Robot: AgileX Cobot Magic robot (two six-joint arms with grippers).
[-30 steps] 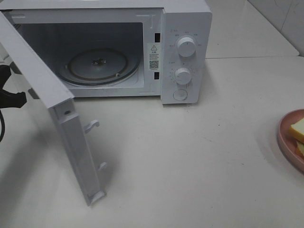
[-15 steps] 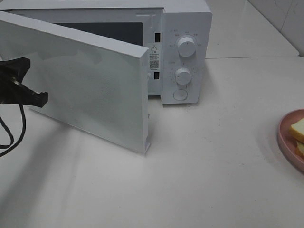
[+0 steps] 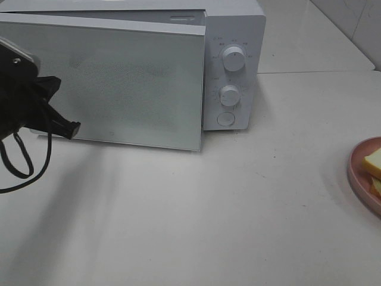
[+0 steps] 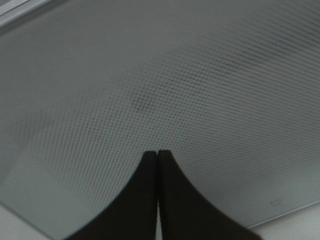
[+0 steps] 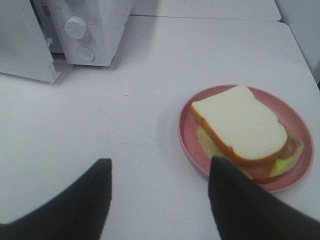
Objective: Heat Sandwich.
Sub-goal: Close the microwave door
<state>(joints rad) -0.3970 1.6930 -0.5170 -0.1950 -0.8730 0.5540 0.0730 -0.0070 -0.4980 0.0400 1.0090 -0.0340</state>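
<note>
Left pincer (image 4: pixel 158 155) shut, against microwave door (image 3: pixel 119 83); right pincer (image 5: pixel 160 190) wide, near sandwich (image 5: pixel 240 130).

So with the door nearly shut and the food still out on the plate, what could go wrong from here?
1. The sandwich sits on the pink plate out on the table, yet the microwave door is almost closed. Latching it now would likely mean heating nothing, or reopening.
2. The shut left gripper presses near the door's lower edge; it might slip off or nudge the microwave.
3. The right gripper is open above the table beside the plate, holding nothing.
</note>
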